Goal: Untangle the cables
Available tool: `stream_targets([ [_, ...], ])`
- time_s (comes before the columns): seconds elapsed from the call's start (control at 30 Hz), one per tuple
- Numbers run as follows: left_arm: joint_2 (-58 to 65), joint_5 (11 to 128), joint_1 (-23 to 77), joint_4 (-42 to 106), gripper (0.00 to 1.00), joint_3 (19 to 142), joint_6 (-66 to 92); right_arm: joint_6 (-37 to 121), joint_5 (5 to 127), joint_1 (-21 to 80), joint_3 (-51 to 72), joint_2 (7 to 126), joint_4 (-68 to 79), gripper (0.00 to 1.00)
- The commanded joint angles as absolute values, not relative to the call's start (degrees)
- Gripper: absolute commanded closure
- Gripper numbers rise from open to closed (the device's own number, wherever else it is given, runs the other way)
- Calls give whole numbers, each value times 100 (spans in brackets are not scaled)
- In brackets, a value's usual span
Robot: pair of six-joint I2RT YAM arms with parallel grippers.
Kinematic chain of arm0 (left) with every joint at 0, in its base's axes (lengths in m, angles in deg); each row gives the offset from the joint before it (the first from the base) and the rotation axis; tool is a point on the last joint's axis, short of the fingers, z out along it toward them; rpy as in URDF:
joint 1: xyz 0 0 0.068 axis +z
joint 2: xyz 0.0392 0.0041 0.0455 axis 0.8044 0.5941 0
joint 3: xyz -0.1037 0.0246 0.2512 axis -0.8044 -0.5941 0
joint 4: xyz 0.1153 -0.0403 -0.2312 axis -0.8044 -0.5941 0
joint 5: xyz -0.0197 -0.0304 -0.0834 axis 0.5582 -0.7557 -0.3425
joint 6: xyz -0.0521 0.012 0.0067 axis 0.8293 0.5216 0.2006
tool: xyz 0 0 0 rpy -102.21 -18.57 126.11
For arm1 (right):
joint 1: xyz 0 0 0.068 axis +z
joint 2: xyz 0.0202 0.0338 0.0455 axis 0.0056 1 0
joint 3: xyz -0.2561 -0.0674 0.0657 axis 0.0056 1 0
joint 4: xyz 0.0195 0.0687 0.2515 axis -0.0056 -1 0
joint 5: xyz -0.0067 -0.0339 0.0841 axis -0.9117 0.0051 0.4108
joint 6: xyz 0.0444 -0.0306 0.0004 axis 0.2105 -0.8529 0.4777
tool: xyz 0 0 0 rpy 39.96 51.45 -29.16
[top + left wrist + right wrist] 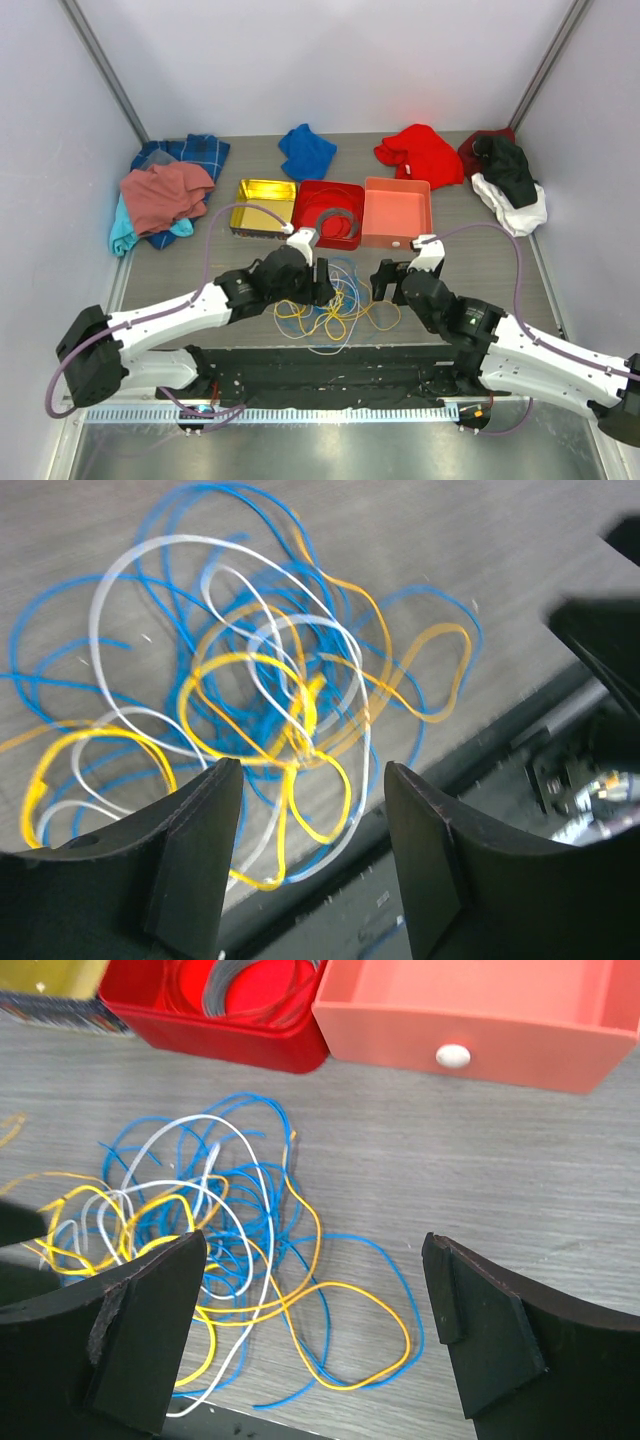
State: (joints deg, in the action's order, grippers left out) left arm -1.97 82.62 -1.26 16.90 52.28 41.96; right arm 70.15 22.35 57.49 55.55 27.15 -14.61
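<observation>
The cables (335, 308) lie in one loose tangle of blue, white, yellow and orange loops on the grey table, between my two grippers. My left gripper (322, 283) hovers over the tangle's left side. In the left wrist view the left gripper (312, 780) stands open, with the yellow and white strands of the cables (300, 708) below it and nothing between its fingers. My right gripper (384, 281) is at the tangle's right edge. In the right wrist view the right gripper (315, 1255) is wide open above an orange and a blue loop of the cables (235, 1230).
Behind the tangle stand a gold tin (262, 205), a red tray (305, 190) holding a flat grey ring (336, 222), and a salmon box (397, 186) with a white knob (452, 1056). Clothes lie along the back. A black strip (320, 365) runs along the near edge.
</observation>
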Motion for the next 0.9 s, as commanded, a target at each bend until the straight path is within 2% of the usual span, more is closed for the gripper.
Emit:
stream_targets([
  [0.0,-561,8408,-524,1833,39,4998,4087,7193,2219,5745,5676,2795,-1171,1],
  [0.07,-465,8435,-691,1833,42,4971,4122,7193,2254,5753,5694,2891,-1127,1],
  [0.2,-245,8383,-858,1842,57,5023,4061,7193,2272,5745,5623,2989,-1109,1],
  [0.37,142,8216,-1017,1658,62,5182,3876,7245,2333,5753,5676,2927,-1179,1],
  [0.67,705,8233,-1245,1482,61,5366,3867,7307,2351,5753,5782,2918,-1197,2],
  [0.7,740,8259,-1263,1456,56,5384,3885,7290,2360,5745,5773,2927,-1197,1],
  [0.87,749,8339,-1272,1376,47,5375,3929,7281,2351,5753,5790,2945,-1188,2],
])
